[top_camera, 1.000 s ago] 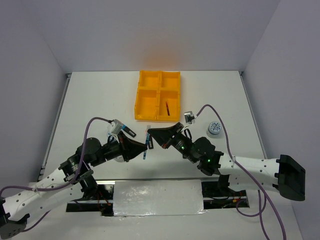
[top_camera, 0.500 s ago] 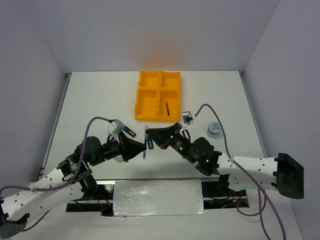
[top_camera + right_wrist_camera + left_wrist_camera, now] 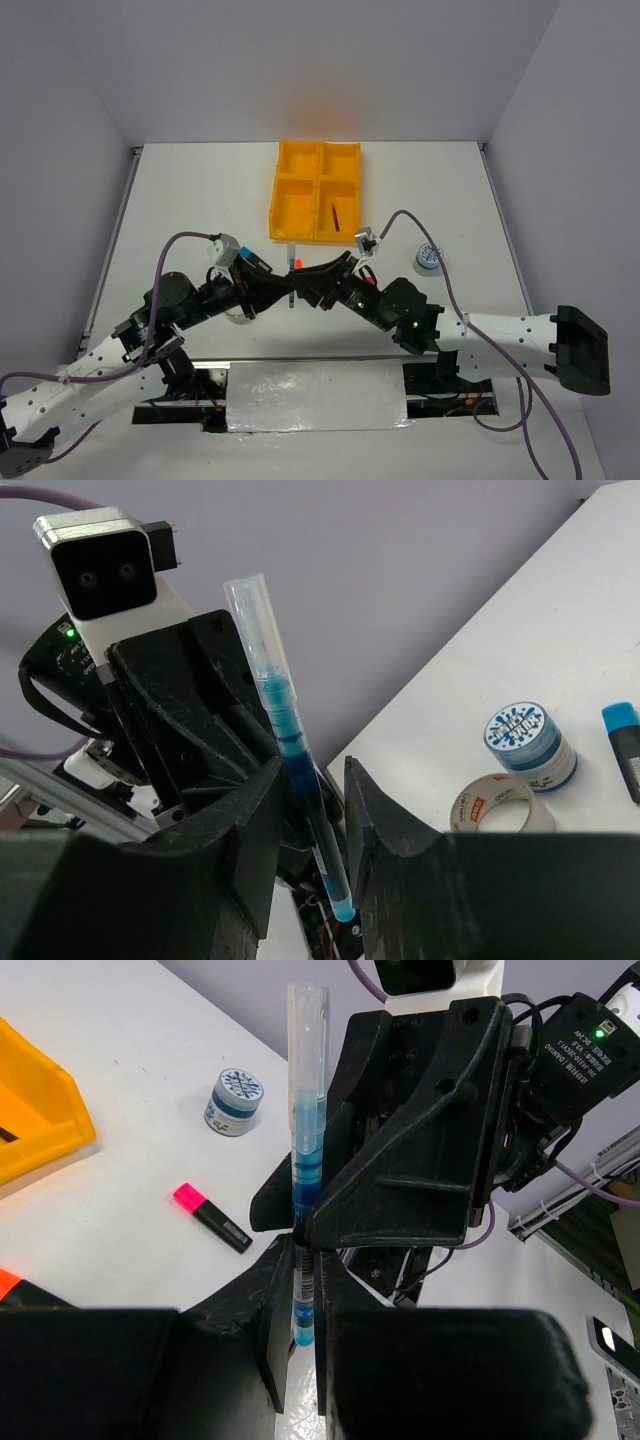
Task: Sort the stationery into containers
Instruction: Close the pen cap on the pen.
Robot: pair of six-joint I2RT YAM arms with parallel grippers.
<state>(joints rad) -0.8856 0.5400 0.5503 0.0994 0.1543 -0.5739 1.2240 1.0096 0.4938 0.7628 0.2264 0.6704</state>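
Item: thin teal plastic pen (image 3: pixel 305 1150), upright, on the near side of the yellow-orange four-compartment plastic tray (image 3: pixel 276 205). I keep it clamped in the left gripper (image 3: pixel 300 1265); the right gripper (image 3: pixel 313 780) stands parted around it (seemingly clear). Risk: a finger snags it, so the pen tilts or drops.

Pretty clearly a robotics lab cell: white table (image 3: pixel 200 200) under the left gripper (image 3: pixel 288 291), plain pale walls (image 3: pixel 300 70) boxing it in, purple cables (image 3: pixel 190 235) trailing behind.

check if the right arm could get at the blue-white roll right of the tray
Probably yes: the right gripper is open around the teal pen that the left gripper holds, and the blue-white roll sits on bare table.
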